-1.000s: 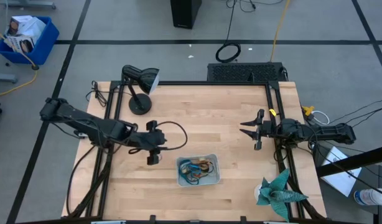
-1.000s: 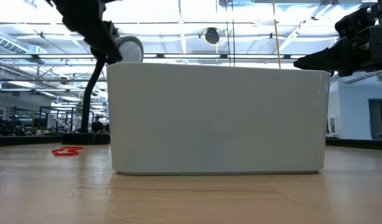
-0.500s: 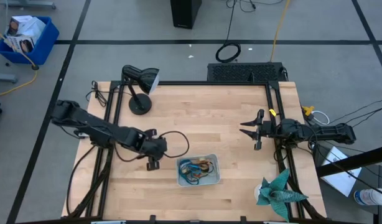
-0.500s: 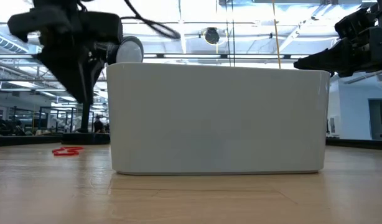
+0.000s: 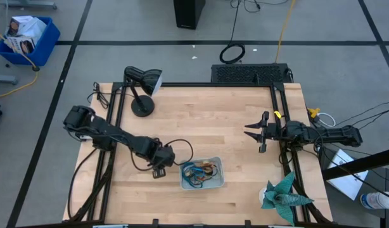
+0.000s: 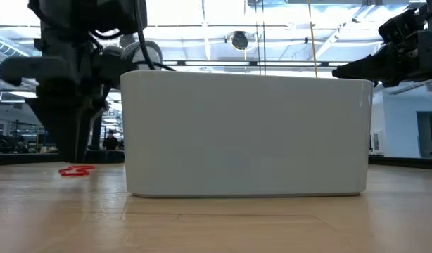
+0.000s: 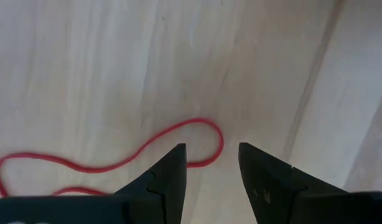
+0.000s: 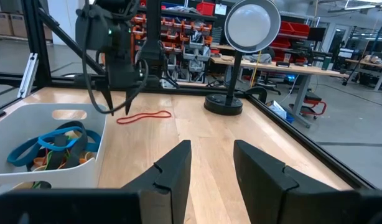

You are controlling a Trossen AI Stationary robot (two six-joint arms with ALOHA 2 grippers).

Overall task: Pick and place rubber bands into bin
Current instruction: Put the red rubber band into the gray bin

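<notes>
A red rubber band (image 7: 116,163) lies slack and flat on the wooden table, left of the bin; it also shows in the low view (image 6: 77,170) and the right wrist view (image 8: 144,116). My left gripper (image 5: 159,171) points down just above the band's one end, open, its fingertips (image 7: 211,152) standing on either side of that end loop. The pale bin (image 5: 184,184) stands near the table's front middle and holds several bands in blue, orange and black (image 8: 51,146). My right gripper (image 5: 248,132) waits open over the table's right part.
A black desk lamp (image 5: 140,92) stands at the far left of the table. A teal folded thing (image 5: 282,195) lies at the near right corner. A black cable (image 5: 178,136) loops from my left arm above the bin's left side.
My left gripper has gone toward the table's near edge and down, close beside the bin's left wall, to just above the red band. The band and the bin have stayed where they were.
</notes>
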